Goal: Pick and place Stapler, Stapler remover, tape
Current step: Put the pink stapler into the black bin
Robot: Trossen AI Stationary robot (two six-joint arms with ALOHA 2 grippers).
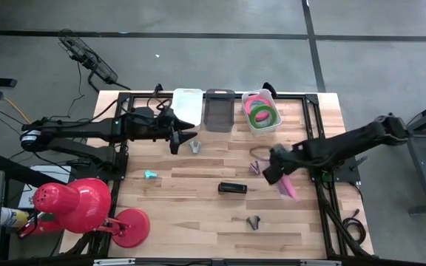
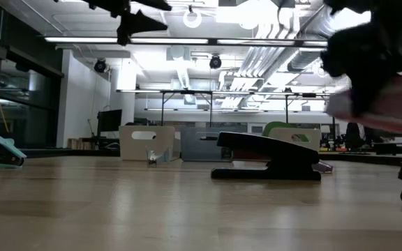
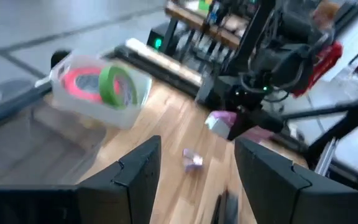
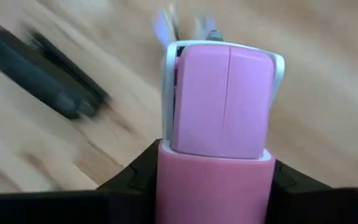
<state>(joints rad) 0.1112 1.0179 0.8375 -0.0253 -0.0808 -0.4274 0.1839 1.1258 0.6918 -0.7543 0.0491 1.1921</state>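
A wooden table (image 1: 198,214) is seen from above, with three bins along the far edge. The tape rolls (image 1: 261,111), one green and one pink, are sitting in the clear right-hand bin (image 1: 251,125). A pink stapler (image 4: 219,99) is clamped in the right gripper (image 1: 279,177), lifted off the table. The left gripper (image 1: 186,140) is held above the table near the white bin (image 1: 187,106), fingers apart. A black stapler (image 1: 232,188) is lying mid-table, and a small staple remover (image 1: 254,222) is nearer the front.
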